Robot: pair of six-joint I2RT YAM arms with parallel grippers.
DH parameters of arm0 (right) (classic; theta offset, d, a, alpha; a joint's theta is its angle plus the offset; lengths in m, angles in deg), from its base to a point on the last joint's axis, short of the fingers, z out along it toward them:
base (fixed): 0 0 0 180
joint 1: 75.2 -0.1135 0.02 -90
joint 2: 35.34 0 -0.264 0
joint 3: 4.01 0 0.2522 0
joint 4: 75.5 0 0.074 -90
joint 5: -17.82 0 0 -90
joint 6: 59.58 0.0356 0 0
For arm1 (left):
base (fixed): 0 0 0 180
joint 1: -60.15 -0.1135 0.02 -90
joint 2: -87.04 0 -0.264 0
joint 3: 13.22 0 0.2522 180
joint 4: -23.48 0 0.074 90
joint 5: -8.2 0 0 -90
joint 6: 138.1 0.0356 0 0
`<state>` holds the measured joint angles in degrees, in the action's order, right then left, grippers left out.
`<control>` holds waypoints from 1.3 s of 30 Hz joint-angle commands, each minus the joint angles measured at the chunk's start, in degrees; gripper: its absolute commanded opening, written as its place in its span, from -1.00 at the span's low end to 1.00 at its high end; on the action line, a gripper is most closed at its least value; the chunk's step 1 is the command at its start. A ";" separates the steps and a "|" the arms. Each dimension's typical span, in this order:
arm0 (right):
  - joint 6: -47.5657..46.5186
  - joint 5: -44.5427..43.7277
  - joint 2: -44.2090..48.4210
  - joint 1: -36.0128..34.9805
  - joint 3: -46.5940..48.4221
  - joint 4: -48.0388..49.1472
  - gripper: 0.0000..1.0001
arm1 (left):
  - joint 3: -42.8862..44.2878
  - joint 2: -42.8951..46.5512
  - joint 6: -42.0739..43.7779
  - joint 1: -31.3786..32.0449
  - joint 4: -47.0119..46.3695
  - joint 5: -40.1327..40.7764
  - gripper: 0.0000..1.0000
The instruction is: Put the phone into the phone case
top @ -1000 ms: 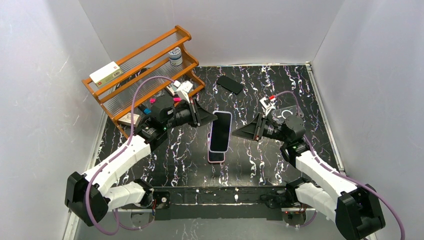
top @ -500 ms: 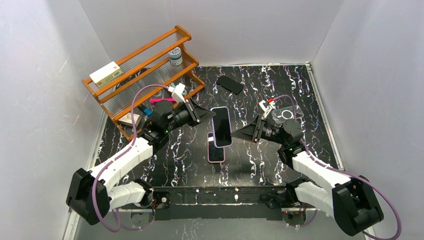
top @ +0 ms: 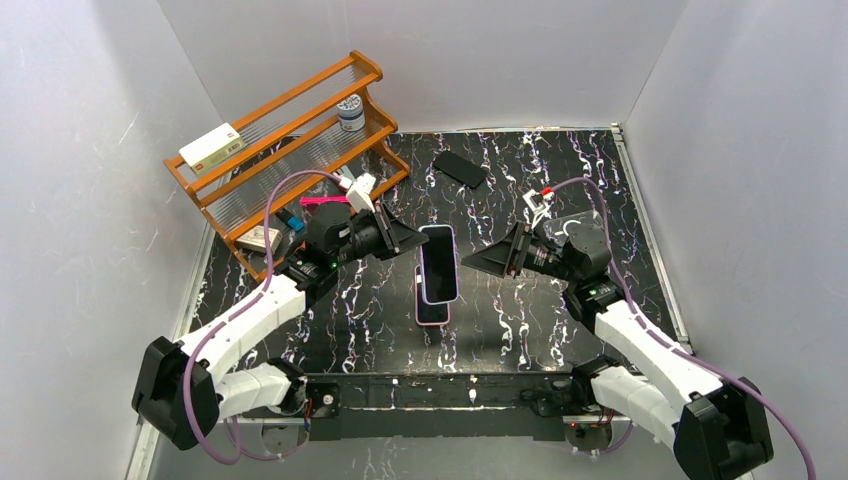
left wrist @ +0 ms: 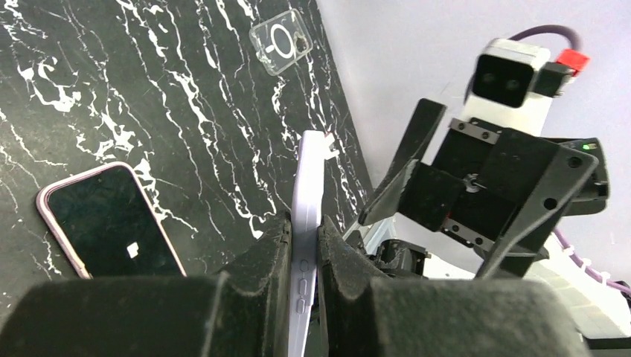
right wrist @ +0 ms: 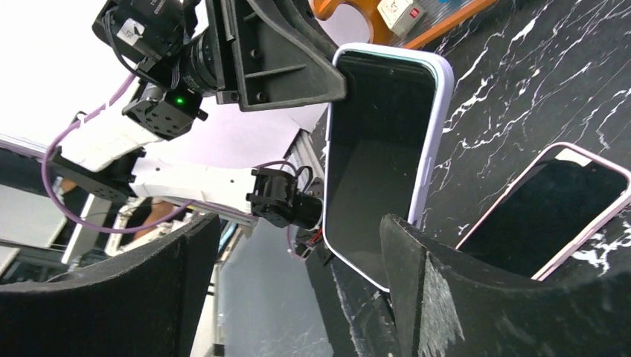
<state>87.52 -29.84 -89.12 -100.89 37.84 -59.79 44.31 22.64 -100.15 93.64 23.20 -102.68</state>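
My left gripper (top: pixel 416 240) is shut on the long edge of a lavender phone case (top: pixel 438 263) with a dark face, holding it on edge above the table. The wrist view shows the case (left wrist: pixel 306 186) clamped between both fingers. A pink-rimmed phone (top: pixel 432 312) lies screen up just below it and shows in the left wrist view (left wrist: pixel 111 223). My right gripper (top: pixel 478 262) is open, just right of the case, not touching. In the right wrist view the case (right wrist: pixel 379 149) and the phone (right wrist: pixel 551 216) lie beyond the open fingers (right wrist: pixel 424 297).
A clear case with a ring (left wrist: pixel 280 43) lies at the right back of the black marble table (top: pixel 520 310). A black flat item (top: pixel 460 168) lies at the back. A wooden rack (top: pixel 280 130) with small items stands at the back left. Grey walls enclose the table.
The left gripper has lowered the lavender case slightly, still above the pink-rimmed phone. The right gripper has opened wider.
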 commanded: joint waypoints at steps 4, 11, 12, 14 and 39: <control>-4.72 -0.29 -0.49 -0.06 1.55 -5.21 0.73 | 2.21 2.87 3.00 0.08 1.49 -1.77 -1.00; -5.00 -0.21 -0.37 -0.15 1.84 -5.80 0.78 | 6.35 -0.62 15.33 -3.48 22.77 1.37 -1.00; -5.25 -0.50 -0.01 -0.11 1.68 -6.66 0.91 | 5.40 -0.78 15.48 -5.05 22.59 0.10 -1.00; -5.53 -1.25 1.01 -0.10 1.34 -8.68 0.97 | 3.50 -1.30 15.52 -7.70 21.80 -2.01 -1.00; -10.87 -17.77 -2.59 -0.10 13.82 -38.78 0.97 | 1.70 -12.12 27.19 -14.24 29.74 6.12 -0.11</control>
<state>78.19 -41.11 -89.10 -100.89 47.57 -90.54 42.62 6.79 -75.80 79.37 48.23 -100.06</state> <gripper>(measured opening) 0.984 0.399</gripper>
